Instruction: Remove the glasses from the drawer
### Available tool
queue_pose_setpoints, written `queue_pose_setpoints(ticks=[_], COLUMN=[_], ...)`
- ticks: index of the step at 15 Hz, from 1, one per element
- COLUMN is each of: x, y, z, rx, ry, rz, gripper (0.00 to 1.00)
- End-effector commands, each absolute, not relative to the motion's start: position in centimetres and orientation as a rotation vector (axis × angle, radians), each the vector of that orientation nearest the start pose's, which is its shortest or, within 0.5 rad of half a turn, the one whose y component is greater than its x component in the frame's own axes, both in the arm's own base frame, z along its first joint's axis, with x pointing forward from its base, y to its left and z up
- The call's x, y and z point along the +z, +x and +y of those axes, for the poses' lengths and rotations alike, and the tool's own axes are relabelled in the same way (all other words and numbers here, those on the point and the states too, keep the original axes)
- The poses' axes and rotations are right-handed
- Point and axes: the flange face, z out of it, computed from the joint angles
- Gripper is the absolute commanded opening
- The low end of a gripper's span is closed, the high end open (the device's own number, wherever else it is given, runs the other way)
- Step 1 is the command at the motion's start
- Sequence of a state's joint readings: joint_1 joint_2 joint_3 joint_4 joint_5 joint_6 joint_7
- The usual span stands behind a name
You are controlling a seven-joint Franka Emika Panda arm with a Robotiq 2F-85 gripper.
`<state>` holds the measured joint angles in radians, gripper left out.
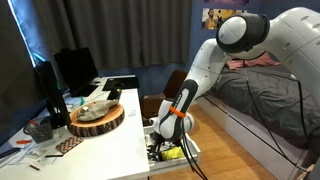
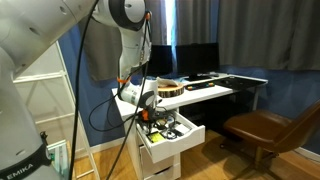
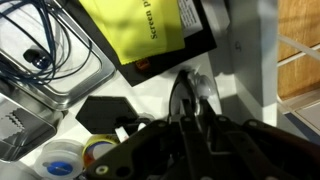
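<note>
End effector (image 3: 186, 108) down inside the open drawer (image 2: 187, 139) beneath the white desk (image 1: 108, 142), fingers pinched almost together on the thin dark glasses (image 3: 182, 88) above the drawer's white floor. Just beyond, a yellow packet (image 3: 135, 30) overlapping a dark flat item; blue cables (image 3: 40, 45) well aside.
</note>
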<state>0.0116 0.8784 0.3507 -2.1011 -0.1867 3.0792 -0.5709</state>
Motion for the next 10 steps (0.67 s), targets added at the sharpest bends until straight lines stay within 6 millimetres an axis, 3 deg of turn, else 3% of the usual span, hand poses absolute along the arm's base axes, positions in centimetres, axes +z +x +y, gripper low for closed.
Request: queue_pose_setpoints(ticks=[1,10], x=[5.2,9.1], y=[50.8,51.3], z=[22.6,22.0], rx=[-0.320,-0.378], ry=[-2.603,-2.674], rz=[-1.381,-1.371], gripper=[0.10,0.08])
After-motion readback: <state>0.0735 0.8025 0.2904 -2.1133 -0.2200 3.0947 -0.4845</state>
